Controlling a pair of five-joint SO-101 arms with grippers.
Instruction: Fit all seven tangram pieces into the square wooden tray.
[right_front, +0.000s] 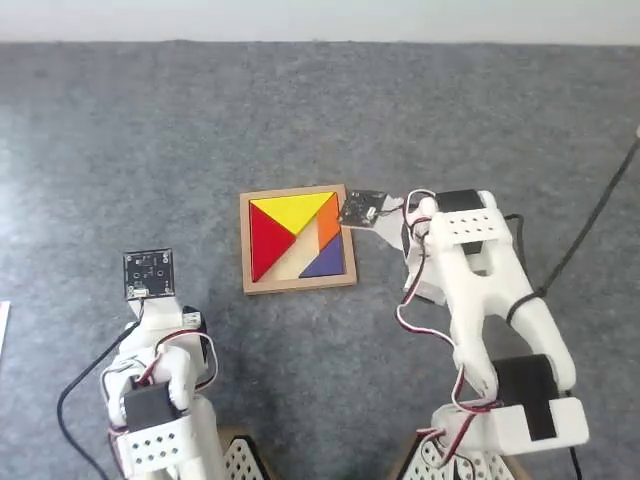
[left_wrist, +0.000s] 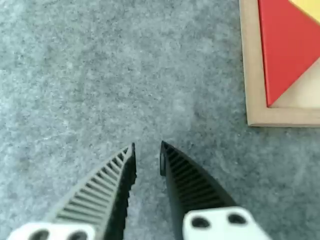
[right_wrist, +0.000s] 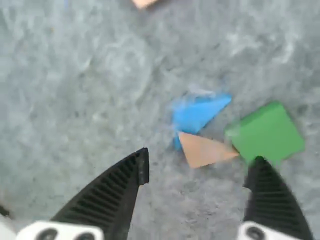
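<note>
Though almost square-on, tray (right_front: 244, 245) slightly askew

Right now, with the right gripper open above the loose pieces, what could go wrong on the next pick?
1. The blue triangle, tan triangle and green square crowd together, so the right gripper might close on two or knock one away.
2. The tan triangle lies partly on the blue one, so a grip may slip.
3. The bare gap in the wooden tray looks tight; a tilted piece could ride up on the purple piece.
</note>
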